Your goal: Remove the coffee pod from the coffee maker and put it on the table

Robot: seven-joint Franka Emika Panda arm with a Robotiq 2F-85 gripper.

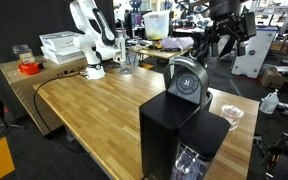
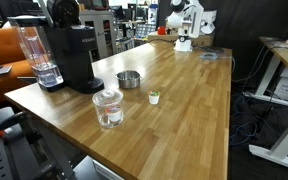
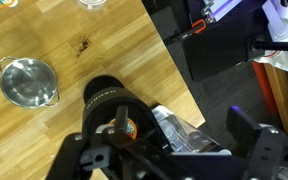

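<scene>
The coffee maker (image 1: pixel 184 115) is a tall black box with a rounded dark head, standing at one end of the wooden table (image 1: pixel 94 105). It also shows in an exterior view (image 2: pixel 72 55) with its clear tank beside it. In the wrist view I look straight down on its head (image 3: pixel 109 105), where a small orange round piece (image 3: pixel 127 126), possibly the coffee pod, sits partly hidden behind my gripper's finger. My gripper (image 3: pixel 169 158) hangs above the machine with its dark fingers spread wide on either side and nothing between them. It shows as a black shape (image 1: pixel 224 25) above the machine.
A metal bowl (image 2: pixel 129 78) (image 3: pixel 29 82), a glass jar (image 2: pixel 108 107) and a small white-green cup (image 2: pixel 154 97) stand on the table near the machine. A white robot arm (image 1: pixel 89 40) and white trays (image 1: pixel 59 47) are at the far end. The table edge (image 3: pixel 174 70) is close.
</scene>
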